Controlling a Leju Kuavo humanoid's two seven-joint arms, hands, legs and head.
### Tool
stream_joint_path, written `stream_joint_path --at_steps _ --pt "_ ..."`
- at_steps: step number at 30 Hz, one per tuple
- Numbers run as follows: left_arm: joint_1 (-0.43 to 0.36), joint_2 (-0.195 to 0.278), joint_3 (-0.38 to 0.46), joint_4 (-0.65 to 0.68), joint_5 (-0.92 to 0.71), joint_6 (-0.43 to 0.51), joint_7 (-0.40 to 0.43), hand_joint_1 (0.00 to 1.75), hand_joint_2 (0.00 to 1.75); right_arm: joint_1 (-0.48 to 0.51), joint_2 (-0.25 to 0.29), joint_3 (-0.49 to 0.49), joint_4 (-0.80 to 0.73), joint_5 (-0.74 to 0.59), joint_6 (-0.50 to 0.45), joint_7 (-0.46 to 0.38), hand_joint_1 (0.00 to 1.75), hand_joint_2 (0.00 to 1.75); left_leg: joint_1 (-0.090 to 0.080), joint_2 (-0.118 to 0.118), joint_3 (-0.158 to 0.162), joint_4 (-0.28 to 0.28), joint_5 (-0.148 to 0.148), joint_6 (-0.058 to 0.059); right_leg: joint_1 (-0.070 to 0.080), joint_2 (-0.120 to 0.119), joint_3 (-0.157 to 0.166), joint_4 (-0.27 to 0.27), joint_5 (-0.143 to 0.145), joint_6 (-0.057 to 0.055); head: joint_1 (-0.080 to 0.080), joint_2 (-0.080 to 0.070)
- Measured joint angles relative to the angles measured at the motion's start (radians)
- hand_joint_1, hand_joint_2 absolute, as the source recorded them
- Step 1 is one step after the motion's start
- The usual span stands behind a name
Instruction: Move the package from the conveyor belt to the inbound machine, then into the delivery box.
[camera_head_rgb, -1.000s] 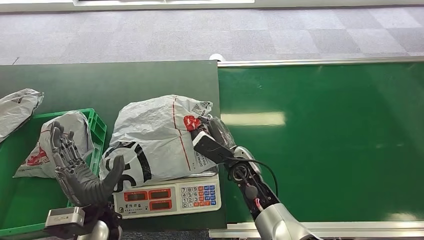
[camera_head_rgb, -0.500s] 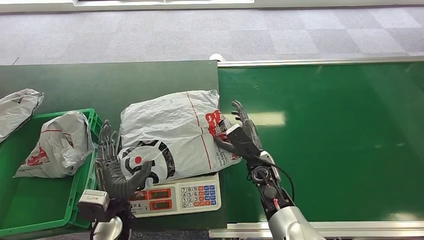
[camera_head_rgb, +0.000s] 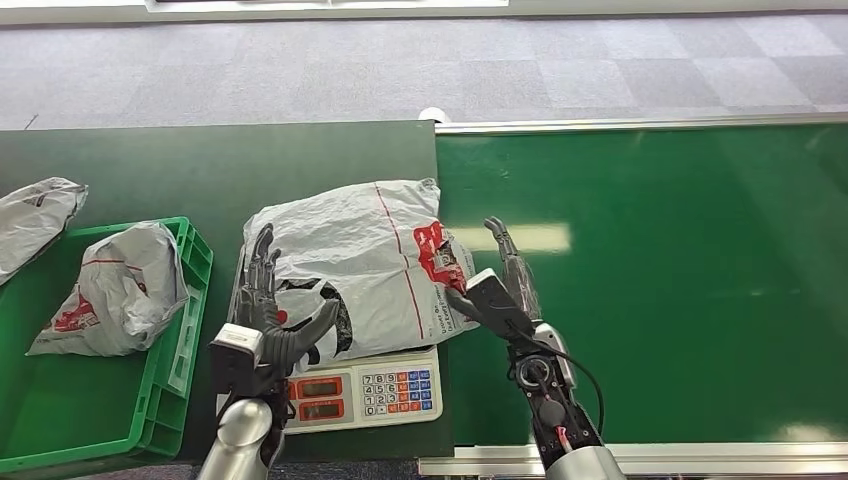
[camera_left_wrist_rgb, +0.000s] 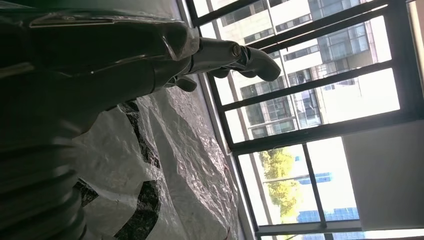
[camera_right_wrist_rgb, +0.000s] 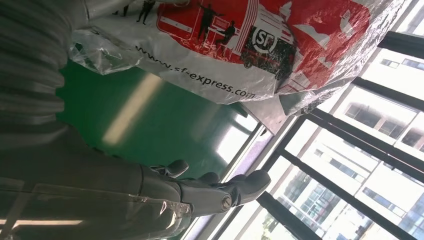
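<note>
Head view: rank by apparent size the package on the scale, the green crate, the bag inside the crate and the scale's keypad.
1. Green crate, partly cut off by the frame, and package on the scale: too close to rank.
2. Bag in the crate.
3. Keypad.

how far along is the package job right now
First leg looks done: the package lies on the scale, off the green belt apart from an overhanging corner. In hand: the left hand is moving, open, over its near-left side; the right hand is open beside it. Left: moving it into the green crate, which already holds another bag.
</note>
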Motion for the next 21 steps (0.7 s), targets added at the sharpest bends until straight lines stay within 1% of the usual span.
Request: stream_joint_path --at_steps 8,11,14,16,18,19,21 --pt "-0.074 -0.001 -0.035 0.073 -0.133 0.067 0.071 0.00 1.75 0.088 -0.006 -0.005 -0.148 -0.006 -0.015 -0.021 0.00 1.75 0.000 0.000 0.000 0.000 0.000 0.000 0.000 0.000 0.000 0.000 0.000 0.000 0.000 0.000" --pt "-0.087 0.002 -0.049 0.091 -0.220 0.105 0.137 0.00 1.75 0.105 -0.009 -0.006 -0.181 -0.017 -0.015 -0.033 0.00 1.75 0.000 0.000 0.000 0.000 0.000 0.000 0.000 0.000 0.000 0.000 0.000 0.000 0.000 0.000" --pt "-0.104 0.010 -0.071 0.114 -0.389 0.165 0.253 0.00 1.75 0.135 -0.012 -0.007 -0.237 -0.042 -0.018 -0.051 0.00 1.75 0.000 0.000 0.000 0.000 0.000 0.000 0.000 0.000 0.000 0.000 0.000 0.000 0.000 0.000" --pt "-0.123 0.019 -0.091 0.141 -0.564 0.190 0.378 0.00 1.75 0.168 -0.013 -0.011 -0.292 -0.068 -0.026 -0.062 0.00 1.75 0.000 0.000 0.000 0.000 0.000 0.000 0.000 -0.001 0.000 0.000 0.000 0.000 0.000 0.000" --pt "-0.148 0.026 -0.109 0.185 -0.718 0.153 0.490 0.00 1.75 0.201 -0.013 -0.022 -0.348 -0.098 -0.037 -0.074 0.00 1.75 0.000 -0.001 0.000 0.000 0.000 0.000 0.000 -0.001 0.000 0.000 0.000 0.000 0.000 0.000" --pt "-0.163 0.029 -0.117 0.215 -0.770 0.122 0.525 0.00 1.75 0.217 -0.012 -0.031 -0.374 -0.112 -0.040 -0.080 0.00 1.75 0.000 -0.001 0.000 0.000 0.000 0.000 0.000 -0.001 0.000 0.000 0.000 0.000 0.000 0.000" --pt "-0.196 0.032 -0.128 0.278 -0.833 0.080 0.556 0.00 1.75 0.244 -0.009 -0.048 -0.421 -0.134 -0.043 -0.089 0.00 1.75 0.000 -0.001 0.000 0.000 0.000 0.000 0.000 -0.001 0.001 0.000 0.000 0.000 0.000 0.000"
